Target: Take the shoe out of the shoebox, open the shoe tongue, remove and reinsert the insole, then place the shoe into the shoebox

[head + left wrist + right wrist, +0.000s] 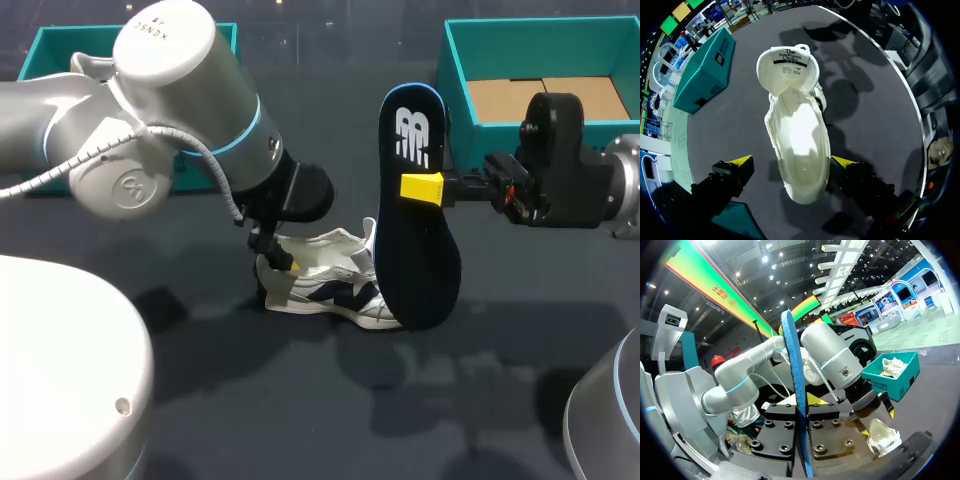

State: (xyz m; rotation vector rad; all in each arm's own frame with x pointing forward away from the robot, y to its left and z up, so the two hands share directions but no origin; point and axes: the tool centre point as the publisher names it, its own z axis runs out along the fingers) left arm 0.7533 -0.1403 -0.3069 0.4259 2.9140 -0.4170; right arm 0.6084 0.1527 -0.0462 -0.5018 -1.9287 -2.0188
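Near the middle of the dark table (pixel 330 400), a white shoe (pixel 318 288) with dark blue stripes, down on its sole, heel toward 9 o'clock, toe toward 3 o'clock. From the left wrist, all white and bare inside, with the tongue (pixel 788 67) folded far forward and a small printed label (pixel 790 57) on its underside. Left gripper (pixel 278 258) down at the heel, in from the 9 o'clock side. Fingers (pixel 741 162) spread wide, one on each side of the heel, the shoe between them. One finger clearly off the shoe, the other right beside it, no squeeze. Out of the shoe and up in the air, the insole (pixel 425 260): long, dark blue, almost black, with a white logo near its upper end. Standing on end at the shoe's 3 o'clock side, lower end well above the toe, not touching. From the right wrist, only its thin bright blue edge. Right gripper (pixel 422 187), in from 3 o'clock, pinching the insole a bit above its middle, one yellow-tipped finger on each flat side. At 1 o'clock on the table, a teal shoebox (pixel 455 70), open on top, with brown cardboard on its floor. At 11 o'clock, a second teal box (pixel 40 45), mostly hidden behind the left arm (pixel 160 110). From the right wrist, another white shoe (pixel 894 365) inside that box.
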